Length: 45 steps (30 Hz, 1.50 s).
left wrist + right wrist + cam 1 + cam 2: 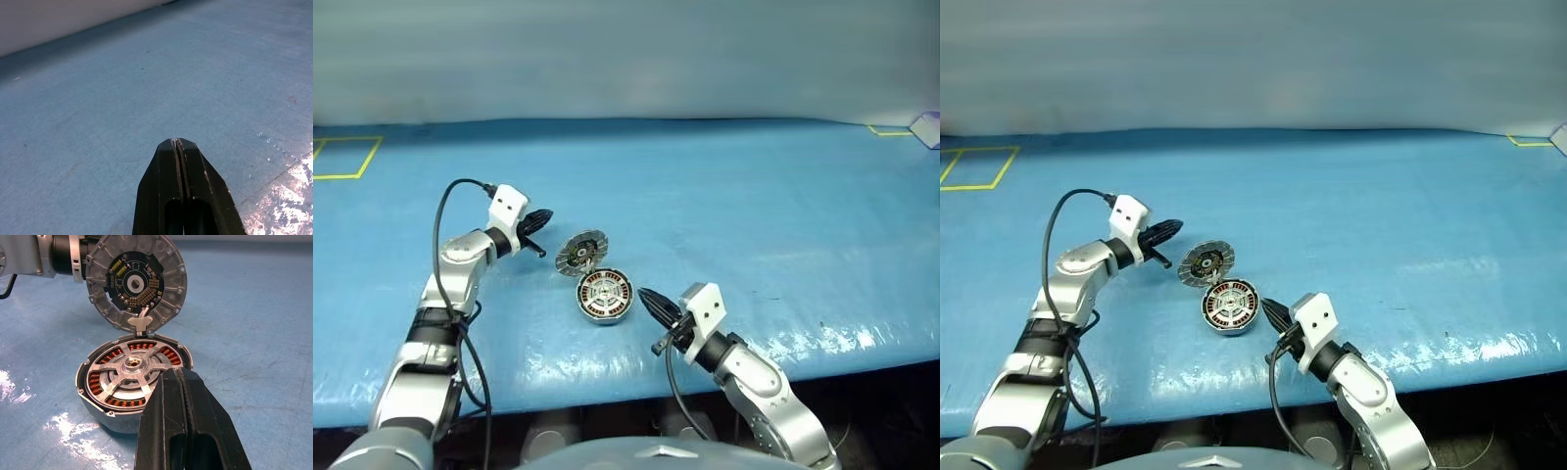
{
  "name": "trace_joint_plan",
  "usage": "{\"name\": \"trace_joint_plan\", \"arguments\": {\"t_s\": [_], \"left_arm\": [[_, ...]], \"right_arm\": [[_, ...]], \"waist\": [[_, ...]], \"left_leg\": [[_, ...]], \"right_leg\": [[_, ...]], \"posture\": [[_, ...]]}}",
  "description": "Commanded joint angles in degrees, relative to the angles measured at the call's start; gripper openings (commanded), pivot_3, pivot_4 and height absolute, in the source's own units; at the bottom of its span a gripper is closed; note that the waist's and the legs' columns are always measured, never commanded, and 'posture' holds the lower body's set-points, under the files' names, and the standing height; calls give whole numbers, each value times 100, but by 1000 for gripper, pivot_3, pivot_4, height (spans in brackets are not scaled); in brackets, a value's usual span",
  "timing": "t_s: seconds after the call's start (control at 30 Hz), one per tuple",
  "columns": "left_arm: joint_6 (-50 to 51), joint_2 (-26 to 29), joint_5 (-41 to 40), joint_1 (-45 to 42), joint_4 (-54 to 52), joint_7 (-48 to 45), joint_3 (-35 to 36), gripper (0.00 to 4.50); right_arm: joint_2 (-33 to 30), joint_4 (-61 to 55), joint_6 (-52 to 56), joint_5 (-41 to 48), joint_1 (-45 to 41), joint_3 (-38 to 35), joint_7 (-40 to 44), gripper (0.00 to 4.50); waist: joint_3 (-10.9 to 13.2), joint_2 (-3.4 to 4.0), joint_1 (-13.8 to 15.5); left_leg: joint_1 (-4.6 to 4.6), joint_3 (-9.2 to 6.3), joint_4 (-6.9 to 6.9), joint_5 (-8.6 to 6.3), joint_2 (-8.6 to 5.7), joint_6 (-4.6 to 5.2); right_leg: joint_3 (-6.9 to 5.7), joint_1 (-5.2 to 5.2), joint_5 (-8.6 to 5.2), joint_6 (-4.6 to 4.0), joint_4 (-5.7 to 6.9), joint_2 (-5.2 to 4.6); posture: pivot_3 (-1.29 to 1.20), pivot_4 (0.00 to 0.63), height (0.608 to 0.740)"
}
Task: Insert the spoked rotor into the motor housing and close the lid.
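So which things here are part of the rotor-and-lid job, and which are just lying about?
Part of the job:
- motor housing, with the spoked rotor already seated in it
- lid, standing open at the housing's edge
- left gripper, shut, behind the lid
- right gripper, shut, beside the housing

Lying about:
- yellow tape markings on the blue table

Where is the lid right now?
The lid stands open on the blue table, hinged to the far edge of the motor housing, between the left gripper and the right gripper.
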Motion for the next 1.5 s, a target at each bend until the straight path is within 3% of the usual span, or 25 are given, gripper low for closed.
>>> {"name": "trace_joint_plan", "arguments": {"t_s": [0.03, 0.2, 0.4, 1.03, 1.3, 1.5], "left_arm": [[-329, -147, -247, -574, 522, -1303, -140, 41], [-108, -119, -304, -820, 537, -2782, -523, 41], [906, 261, -545, -513, -443, -3993, -902, 41], [1506, 141, -1120, 1121, -2920, -2818, -648, 41], [1734, 239, -1163, 1652, -3213, -2689, -768, 41], [1725, 399, -1045, 1854, -3172, -2679, -916, 41]], "right_arm": [[46, 62, -197, -27, 8, -28, 75, 0], [42, 103, -171, -188, 8, -34, 15, 0], [66, 107, -133, -268, 42, -55, -39, 0], [177, 279, 1, -155, 65, -278, -58, 0], [336, 93, 132, -9, 187, -646, -318, 0], [423, -635, 917, 243, -55, -633, -517, 0]], "waist": [[0, -2, 23], [0, -2, -18], [2, -2, -37], [2, -1, 20], [2, 0, 20], [-2, 9, 15]], "left_leg": [[-1, -1, 0, 0, 0, 0], [-3, 10, -4, -4, -4, 4], [-1, 6, -4, -5, 1, 5], [-1, 0, -3, -5, 2, 4], [2, 1, -2, -5, 3, 4], [4, 0, -3, -5, 8, 4]], "right_leg": [[-2, 0, -1, -1, 0, 1], [9, -2, -1, -2, -7, -4], [8, -3, -4, -7, -1, 0], [8, -1, -4, -7, -2, -5], [9, 0, -5, -7, -1, -5], [8, -1, -6, -8, 0, -3]], "posture": [[0, 150, 740], [0, 150, 740], [0, 150, 740], [0, 150, 740], [0, 150, 740], [0, 150, 740]]}}
